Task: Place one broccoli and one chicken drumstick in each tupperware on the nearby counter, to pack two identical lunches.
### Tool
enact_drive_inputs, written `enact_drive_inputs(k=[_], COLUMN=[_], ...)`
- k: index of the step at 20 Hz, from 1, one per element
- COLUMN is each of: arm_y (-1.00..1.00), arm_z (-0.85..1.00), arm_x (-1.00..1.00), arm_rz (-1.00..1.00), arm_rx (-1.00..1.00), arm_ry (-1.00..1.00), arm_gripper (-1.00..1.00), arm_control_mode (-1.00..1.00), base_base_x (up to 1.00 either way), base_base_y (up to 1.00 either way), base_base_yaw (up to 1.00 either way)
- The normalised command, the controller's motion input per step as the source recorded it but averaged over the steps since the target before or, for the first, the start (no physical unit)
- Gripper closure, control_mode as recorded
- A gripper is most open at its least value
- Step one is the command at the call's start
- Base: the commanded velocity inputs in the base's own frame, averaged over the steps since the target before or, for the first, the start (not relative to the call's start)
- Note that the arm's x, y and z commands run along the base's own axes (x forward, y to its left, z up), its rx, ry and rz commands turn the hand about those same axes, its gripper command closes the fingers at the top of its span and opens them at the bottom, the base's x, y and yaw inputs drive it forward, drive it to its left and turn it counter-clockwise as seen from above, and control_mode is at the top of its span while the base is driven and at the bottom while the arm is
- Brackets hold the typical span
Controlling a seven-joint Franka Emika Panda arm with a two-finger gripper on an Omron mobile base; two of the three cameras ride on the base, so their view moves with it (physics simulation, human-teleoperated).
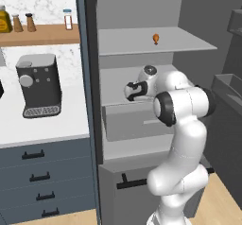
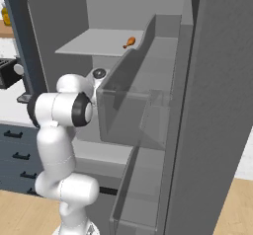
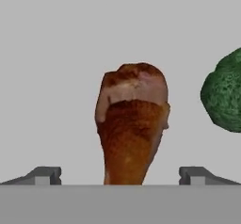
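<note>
A dark reddish-brown, club-shaped chicken drumstick (image 3: 133, 124) stands straight ahead of your hand camera, its bulbous end up and its thin end running down between the two dark fingertips. The gripper (image 3: 120, 175) has its jaws spread wide, one on each side of the drumstick and clear of it, so nothing is gripped yet. Just to the drumstick's right in that view, apart from it, you can see part of a bumpy green broccoli floret (image 3: 225, 93) against the same plain grey surface.

From the left base view, the white arm reaches into an open grey fridge, its hand at the middle level. On the grey shelf (image 1: 189, 42) above sits a second, small orange drumstick (image 1: 156, 38), alone and well away from the hand. The right base view shows that orange drumstick (image 2: 129, 42) too, beyond the fridge door's clear bins.

To the left of the fridge you have a flat white countertop (image 1: 47, 129) over blue-grey drawers with black bar handles, carrying a dark grey coffee machine (image 1: 38, 84).

By my judgement the packing has barely begun: both drumsticks and this floret are still in the fridge, and the first pick is about to be made.
</note>
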Motion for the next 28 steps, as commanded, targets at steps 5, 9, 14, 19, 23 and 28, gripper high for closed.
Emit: enact_drive_inputs(k=[5, 9, 14, 19, 23, 28], arm_y=[0.00, 0.00, 0.00, 0.00, -0.01, -0.05], arm_z=[-0.31, -0.48, -0.23, -0.07, 0.00, 0.03], arm_x=[0.49, 0.27, -0.22, -0.95, -1.00, -1.00], arm_rz=[0.00, -0.01, 0.02, 0.01, 0.00, 0.00], arm_rx=[0.00, 0.00, 0.00, 0.00, 0.00, 0.00], arm_ry=[0.05, 0.09, 0.05, 0.03, 0.00, -0.01], arm_gripper=[-1.00, 1.00, 1.00, 1.00, 1.00, 1.00], arm_control_mode=[-1.00, -1.00, -1.00, -1.00, -1.00, -1.00], base_base_x=[0.00, 0.00, 0.00, 0.00, 0.00, 0.00], base_base_y=[0.00, 0.00, 0.00, 0.00, 0.00, 0.00], base_base_yaw=[0.00, 0.00, 0.00, 0.00, 0.00, 0.00])
